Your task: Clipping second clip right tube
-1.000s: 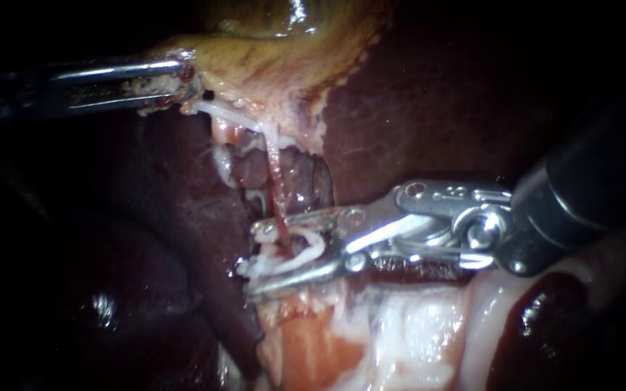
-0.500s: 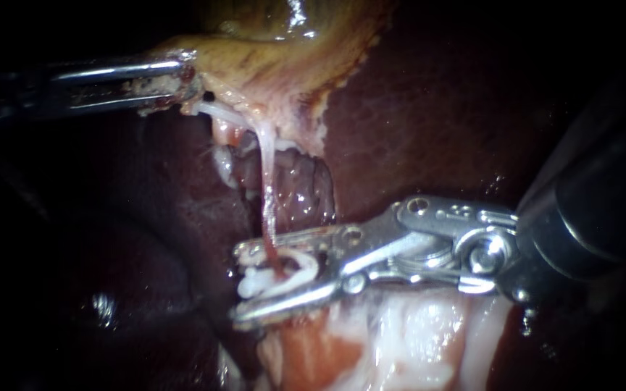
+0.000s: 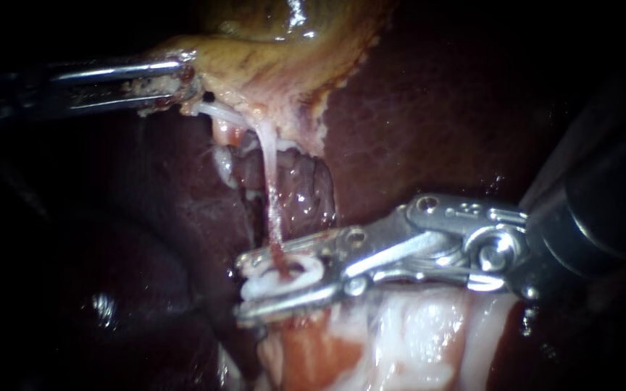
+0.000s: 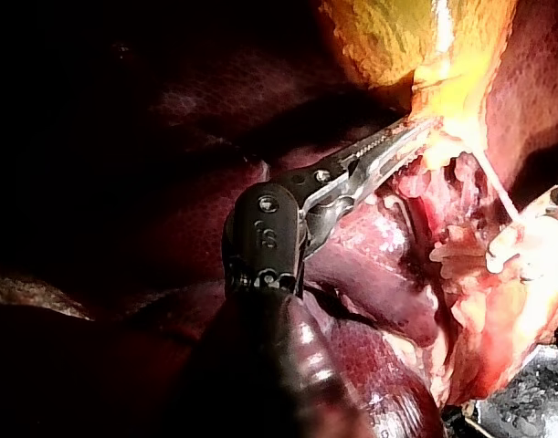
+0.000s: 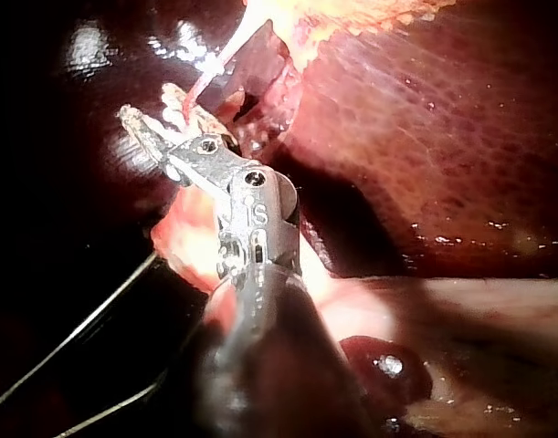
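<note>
A thin pale-to-red tube [image 3: 271,188] runs down from the yellow gallbladder [image 3: 277,65] across the dark liver [image 3: 429,123]. My left instrument [image 3: 185,82] comes in from the left, its jaws shut on the gallbladder's edge and holding it up; the left wrist view shows the same hold [image 4: 414,139]. My right instrument [image 3: 243,287] reaches in from the right. Its jaws sit on both sides of the tube's lower end, closed on a white clip [image 3: 288,279] that rings the tube. In the right wrist view the tube [image 5: 210,78] enters those jaws [image 5: 137,123].
Pale pink and white tissue [image 3: 400,340] lies just under the right instrument's jaws. A raw dissected pocket [image 3: 302,181] sits behind the tube. Thin wires [image 5: 78,338] cross beside the right instrument's shaft in the right wrist view.
The right instrument slid a little lower along the tube and toward the left, and its jaws narrowed around the white clip. The tube now hangs straighter. The left instrument held still.
</note>
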{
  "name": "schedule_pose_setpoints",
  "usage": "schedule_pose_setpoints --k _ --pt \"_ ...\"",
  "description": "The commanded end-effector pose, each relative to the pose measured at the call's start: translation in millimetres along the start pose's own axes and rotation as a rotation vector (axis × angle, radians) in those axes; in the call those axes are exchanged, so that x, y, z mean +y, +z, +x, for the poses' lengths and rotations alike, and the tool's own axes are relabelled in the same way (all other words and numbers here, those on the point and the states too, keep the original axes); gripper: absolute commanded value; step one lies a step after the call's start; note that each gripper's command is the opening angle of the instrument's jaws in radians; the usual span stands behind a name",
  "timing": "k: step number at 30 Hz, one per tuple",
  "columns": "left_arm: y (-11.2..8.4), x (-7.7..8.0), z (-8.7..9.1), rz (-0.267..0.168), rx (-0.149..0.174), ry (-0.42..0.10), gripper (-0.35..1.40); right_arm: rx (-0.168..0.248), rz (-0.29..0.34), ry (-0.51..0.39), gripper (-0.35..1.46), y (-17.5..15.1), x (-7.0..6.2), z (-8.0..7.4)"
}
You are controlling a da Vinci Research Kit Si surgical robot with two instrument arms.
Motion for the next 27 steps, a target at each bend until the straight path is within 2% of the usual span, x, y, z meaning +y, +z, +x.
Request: schedule_pose_setpoints --k 1,8,12,27 --pt "0.0 0.0 0.0 0.000 0.000 0.000 -0.35 -0.001 0.001 0.007 0.02 0.0 0.0 0.0" --pt "0.0 0.0 0.0 0.000 0.000 0.000 -0.35 -0.010 -0.002 0.019 -0.35 -0.2 -0.1 -0.1" --pt "0.0 0.0 0.0 0.000 0.000 0.000 -0.35 -0.058 -0.024 0.019 -0.35 -0.4 -0.1 0.0" --pt "0.1 -0.2 0.0 -0.001 0.000 0.000 -0.35 -0.062 -0.018 0.035 -0.35 -0.4 0.4 -0.4"
